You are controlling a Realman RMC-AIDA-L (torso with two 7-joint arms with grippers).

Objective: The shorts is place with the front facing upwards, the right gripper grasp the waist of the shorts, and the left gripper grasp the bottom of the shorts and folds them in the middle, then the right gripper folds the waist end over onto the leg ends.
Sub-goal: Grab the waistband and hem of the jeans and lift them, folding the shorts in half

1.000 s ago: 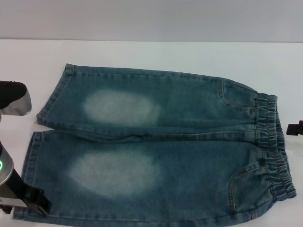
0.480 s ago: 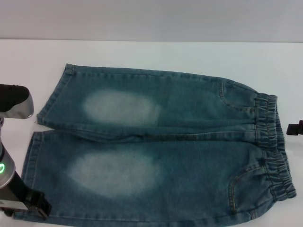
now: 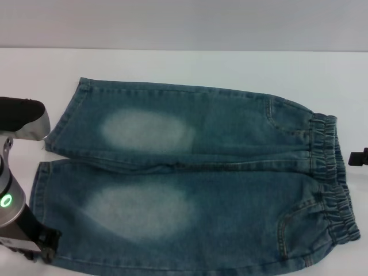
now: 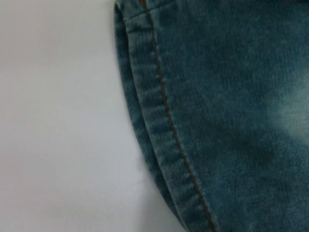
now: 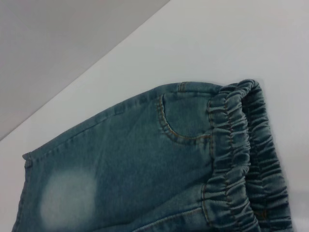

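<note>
The blue-green denim shorts [image 3: 195, 184] lie flat, front up, with both legs pointing left and a pale oval patch on each. The gathered elastic waist [image 3: 330, 172] is at the right and also shows in the right wrist view [image 5: 241, 154]. The bottom of the shorts is two straight hems, the near one [image 3: 39, 190] and the far one [image 3: 64, 118]. The left wrist view shows a stitched hem edge [image 4: 159, 130] close up. My left gripper [image 3: 45, 248] sits at the near leg's outer hem corner. My right gripper [image 3: 359, 156] is only a dark tip just right of the waist.
The shorts rest on a white table [image 3: 172, 66] that ends at a grey wall behind. A silver and black part of the left arm [image 3: 23, 118] hangs just left of the far leg's hem.
The left arm has swung a little to the right, toward the leg hems, and its claw sits at about the same height. The near leg's hem corner has been drawn in to the right; the rest of the shorts and the right gripper have not moved.
</note>
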